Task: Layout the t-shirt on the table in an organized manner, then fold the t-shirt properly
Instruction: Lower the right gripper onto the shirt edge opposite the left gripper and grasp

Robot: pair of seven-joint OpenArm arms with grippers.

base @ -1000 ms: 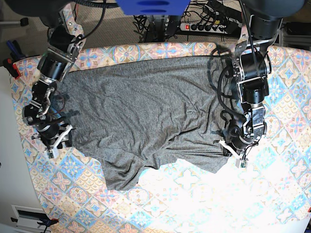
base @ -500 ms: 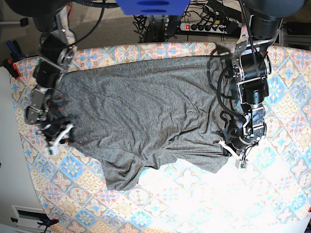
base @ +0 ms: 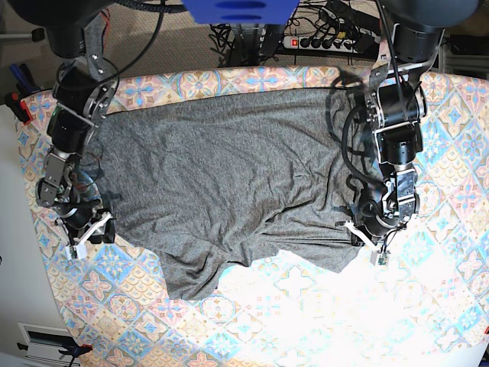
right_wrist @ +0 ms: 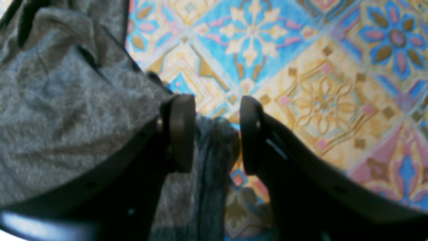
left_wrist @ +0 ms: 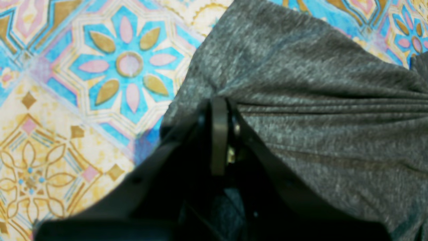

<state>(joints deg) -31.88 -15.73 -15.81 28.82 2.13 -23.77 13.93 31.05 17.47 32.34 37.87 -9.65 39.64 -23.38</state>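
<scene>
The dark grey t-shirt (base: 229, 168) lies spread and wrinkled across the patterned table (base: 306, 306), its near edge uneven with a flap hanging toward the front left. My left gripper (base: 369, 243) sits at the shirt's near right corner; in the left wrist view it (left_wrist: 219, 102) is shut on a pinch of the shirt (left_wrist: 317, 100). My right gripper (base: 84, 238) is at the shirt's left edge; in the right wrist view it (right_wrist: 216, 134) is open, with a fold of the shirt (right_wrist: 50, 100) lying between the fingers (right_wrist: 182, 134).
The table's left edge (base: 34, 222) runs close to my right gripper, with a white surface beyond it. A power strip and cables (base: 321, 40) lie behind the table. A blue mount (base: 241, 9) hangs over the back edge.
The arm on the left of the base view has swung outward to the left, and its gripper has shifted slightly forward and left. The other arm and the shirt have hardly moved.
</scene>
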